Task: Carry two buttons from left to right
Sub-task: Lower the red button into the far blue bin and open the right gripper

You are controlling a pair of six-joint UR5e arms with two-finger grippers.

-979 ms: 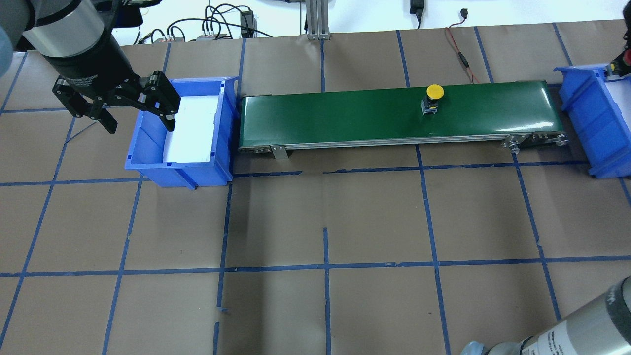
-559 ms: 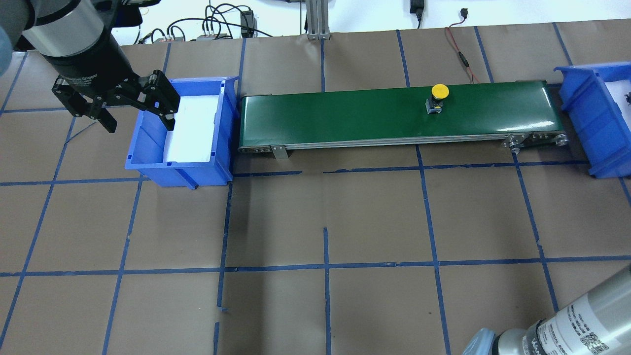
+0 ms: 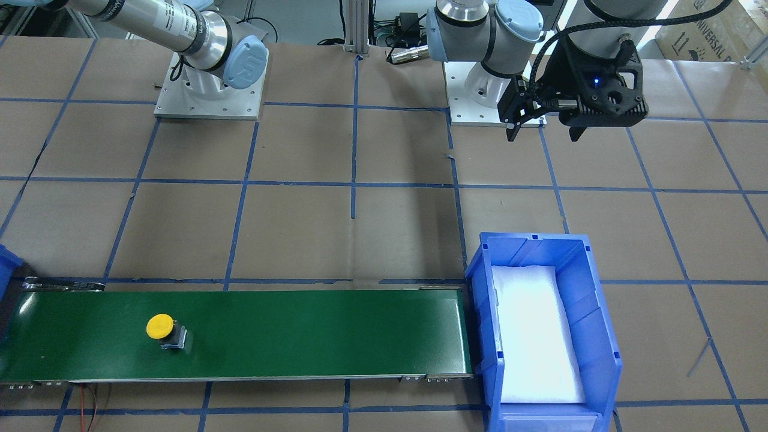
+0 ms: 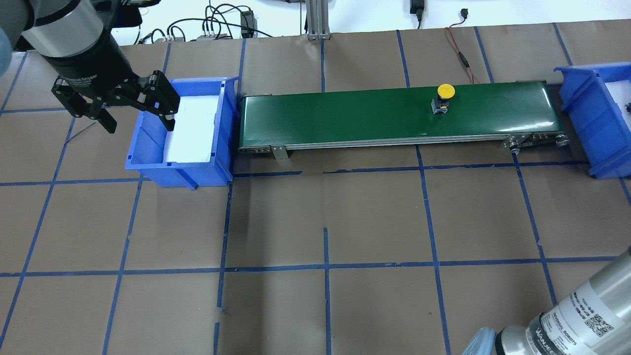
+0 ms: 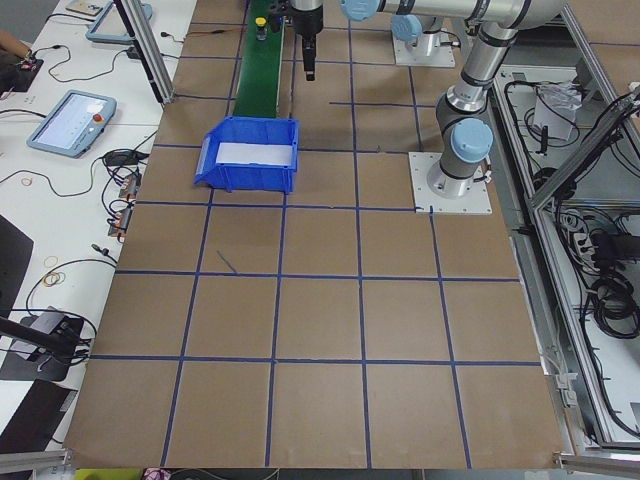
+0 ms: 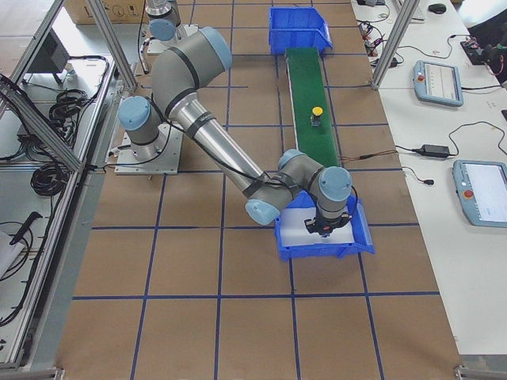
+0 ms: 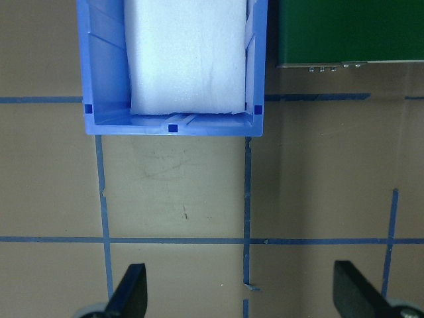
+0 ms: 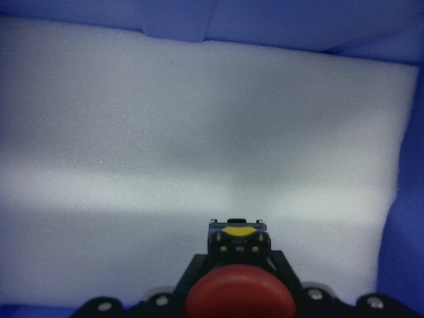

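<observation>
On the far left of the brown paper-covered worktop (image 4: 374,217), marked off in squares with blue tape, my left tool (image 4: 140,123) hangs with its two black fingers spread wide apart and nothing between them, at the outer side of the left blue plastic bin (image 4: 226,133). That bin shows only its white foam liner (image 4: 192,128); I see no button in it, so both have evidently left their starting place. Just beside the bin's inner wall begins the long green conveyor belt (image 4: 345,118), which runs across towards the right. On it stands the small yellow-capped push button (image 4: 443,97) on its stubby dark body, upright, past the belt's middle and nearer the right end, but not yet at it. Beyond the belt's right end sits the second blue plastic bin (image 4: 584,106), only partly in the overhead view. My right tool (image 6: 319,228) is lowered into this bin, and its wrist camera shows the red-capped push button (image 8: 240,301) lodged between the fingers, cap towards the lens, with the bin's pale foam (image 8: 199,132) spread out beneath; I take the fingers to be clamped on it. I cannot tell whether the button touches the foam. By my reckoning the task is past halfway: the red button has reached the right bin but is not released, and the yellow one has yet to be picked off the belt and set down there.
</observation>
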